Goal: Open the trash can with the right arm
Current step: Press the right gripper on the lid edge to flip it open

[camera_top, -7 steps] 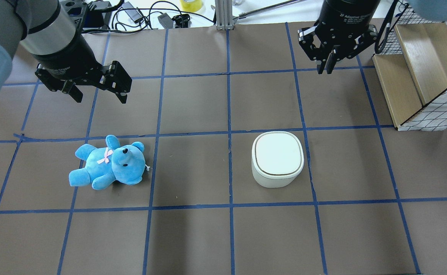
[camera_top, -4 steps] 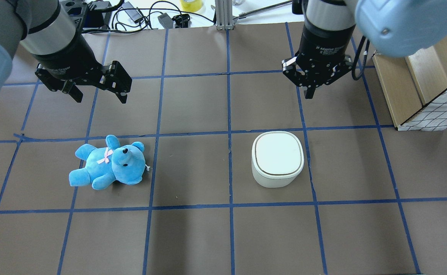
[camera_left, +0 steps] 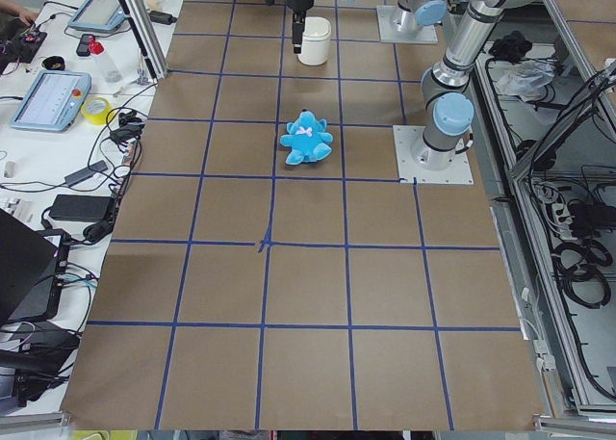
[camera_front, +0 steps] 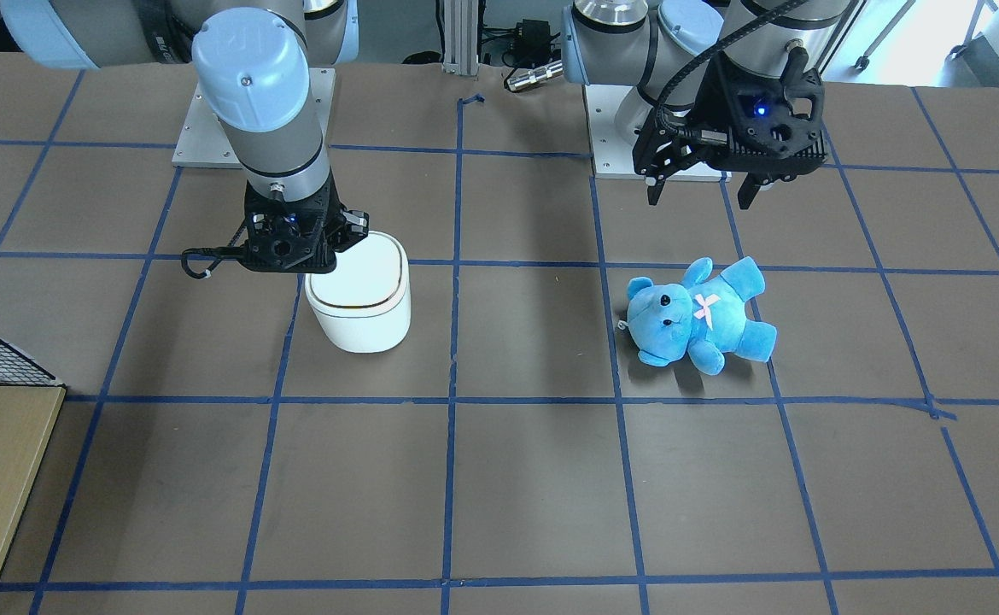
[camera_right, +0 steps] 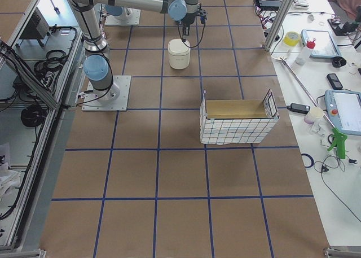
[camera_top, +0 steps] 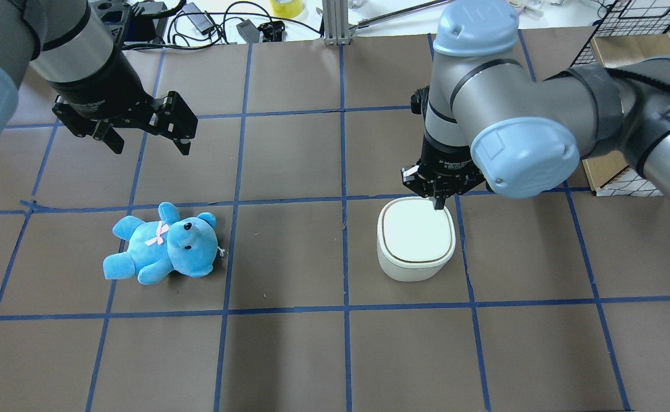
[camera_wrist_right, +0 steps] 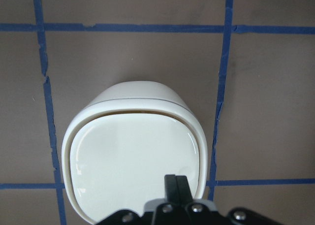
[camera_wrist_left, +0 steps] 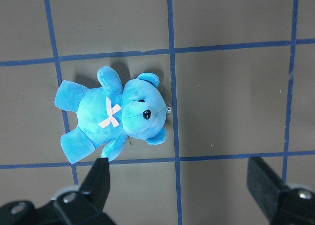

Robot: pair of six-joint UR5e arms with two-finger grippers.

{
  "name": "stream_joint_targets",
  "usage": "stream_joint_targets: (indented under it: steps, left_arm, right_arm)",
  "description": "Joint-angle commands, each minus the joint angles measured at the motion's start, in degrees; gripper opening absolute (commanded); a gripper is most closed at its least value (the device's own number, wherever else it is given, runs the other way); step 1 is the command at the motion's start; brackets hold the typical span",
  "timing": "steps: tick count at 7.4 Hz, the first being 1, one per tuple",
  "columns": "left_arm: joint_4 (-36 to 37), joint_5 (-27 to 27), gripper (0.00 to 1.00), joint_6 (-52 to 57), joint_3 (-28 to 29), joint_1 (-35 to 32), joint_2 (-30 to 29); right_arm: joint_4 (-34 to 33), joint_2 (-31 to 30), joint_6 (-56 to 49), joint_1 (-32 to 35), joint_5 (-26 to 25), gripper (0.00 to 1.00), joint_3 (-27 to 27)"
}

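Observation:
The white trash can (camera_top: 416, 237) stands right of the table's middle with its lid down; it also shows in the front view (camera_front: 361, 299) and the right wrist view (camera_wrist_right: 133, 166). My right gripper (camera_top: 438, 203) is shut and empty, pointing down at the lid's far right corner. The right wrist view shows its closed fingertips (camera_wrist_right: 175, 183) just over the lid's rim. I cannot tell whether they touch the lid. My left gripper (camera_top: 152, 147) is open and empty, hanging above the table beyond a blue teddy bear (camera_top: 163, 243).
A wire basket with a wooden box (camera_top: 627, 51) stands at the far right, behind my right arm. Cables and small devices (camera_top: 209, 23) lie along the far edge. The teddy bear also shows under the left wrist camera (camera_wrist_left: 113, 114).
My right arm has swung in from the far right and come down to the trash can's far edge, fingers closing together. The left arm, the bear and the trash can have not moved.

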Motion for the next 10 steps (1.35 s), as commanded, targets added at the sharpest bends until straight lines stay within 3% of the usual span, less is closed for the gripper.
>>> stream_joint_targets:
  steps: [1,8,9,10]
  left_arm:
    - [0.0,0.0,1.0,-0.08,0.0,0.0,0.0]
    - [0.0,0.0,1.0,0.01,0.0,0.0,0.0]
    - [0.0,0.0,1.0,-0.08,0.0,0.0,0.0]
    - [0.0,0.0,1.0,0.01,0.0,0.0,0.0]
  right_arm:
    - [-0.4,0.26,-0.15,0.09,-0.15,0.0,2.66]
    - [-1.37,2.37,-0.16,0.17,-0.23,0.0,3.89]
    - [-1.37,1.59,-0.68,0.17,-0.41,0.29,2.67]
    - [-0.67,-0.33,-1.38,0.09,-0.32,0.99,0.14]
